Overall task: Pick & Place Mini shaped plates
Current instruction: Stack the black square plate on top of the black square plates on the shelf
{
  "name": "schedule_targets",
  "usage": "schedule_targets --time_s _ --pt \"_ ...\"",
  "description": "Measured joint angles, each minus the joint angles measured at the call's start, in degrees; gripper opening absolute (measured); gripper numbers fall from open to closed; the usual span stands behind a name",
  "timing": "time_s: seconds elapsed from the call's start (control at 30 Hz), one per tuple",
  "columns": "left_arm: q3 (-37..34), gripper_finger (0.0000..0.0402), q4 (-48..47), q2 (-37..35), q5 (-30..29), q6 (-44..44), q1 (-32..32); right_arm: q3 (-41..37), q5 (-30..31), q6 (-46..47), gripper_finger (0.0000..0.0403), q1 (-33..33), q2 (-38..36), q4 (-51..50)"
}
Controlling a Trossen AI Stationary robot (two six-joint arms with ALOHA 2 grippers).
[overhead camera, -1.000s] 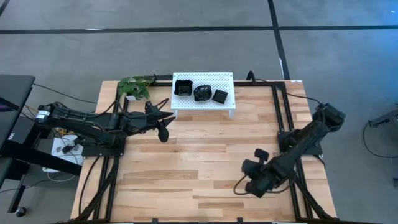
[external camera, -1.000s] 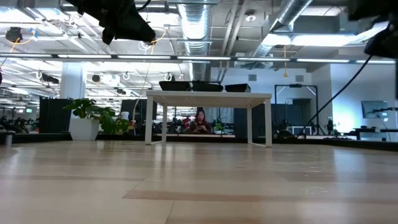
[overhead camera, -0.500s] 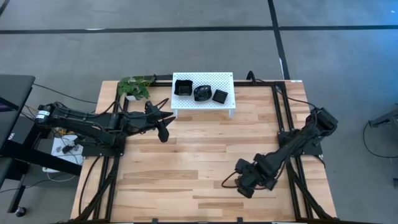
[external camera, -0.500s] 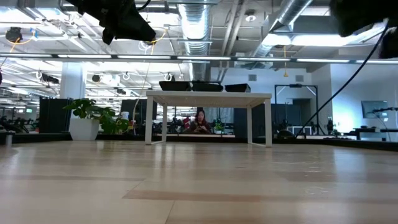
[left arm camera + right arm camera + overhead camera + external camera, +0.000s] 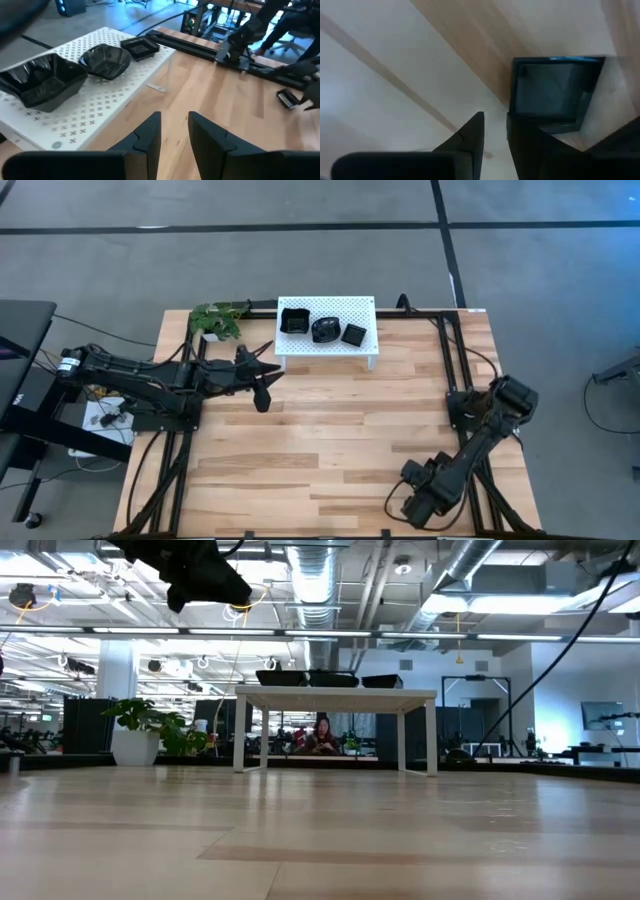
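Three glossy black mini plates rest on the white perforated rack [image 5: 328, 330] at the table's far side: a deep square one [image 5: 294, 320], a wavy-rimmed one [image 5: 324, 330] and a flat square one [image 5: 354, 334]. They also show in the left wrist view [image 5: 42, 82], [image 5: 106, 60], [image 5: 140, 46]. My left gripper [image 5: 262, 395] hovers open and empty just near-left of the rack. My right gripper [image 5: 412, 508] is part open near the table's near right edge, pointing down. A dark square rimmed thing [image 5: 555, 90] lies just beyond its fingers; I cannot tell what it is.
A potted plant [image 5: 217, 320] stands at the far left, beside the rack. Black frame rails [image 5: 452, 360] run along the table's right side. The middle of the wooden table [image 5: 330, 430] is bare. A person sits in the room far behind the rack [image 5: 322, 735].
My right gripper has first gone a little toward the table's left, then swung toward the near edge, and its arm has left the low view. The plates and the rack have stayed where they were.
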Motion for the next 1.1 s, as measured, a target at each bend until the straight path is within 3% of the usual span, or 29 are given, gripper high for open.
schedule_targets --time_s 0.2,0.57,0.73,0.87,1.1 --pt "0.00 0.0099 0.01 0.00 0.17 -1.81 0.00 0.17 -0.08 -1.59 0.0077 -0.66 1.15 0.01" --pt "0.00 0.0099 0.33 0.00 0.17 -1.83 0.00 0.26 0.05 -2.53 0.0077 -1.70 -5.55 -7.10" --pt "0.00 0.0099 0.35 0.00 0.17 -1.85 0.00 0.28 0.16 -3.52 0.0079 -1.70 -4.04 -7.36" --pt "0.00 0.0099 0.35 0.00 0.18 -1.86 0.00 0.28 -0.45 -8.36 0.0097 -1.49 -0.64 -3.90" --pt "-0.03 0.0099 0.40 0.00 0.20 -2.05 0.00 0.28 -1.11 -12.50 0.0145 -3.28 1.35 -8.48"
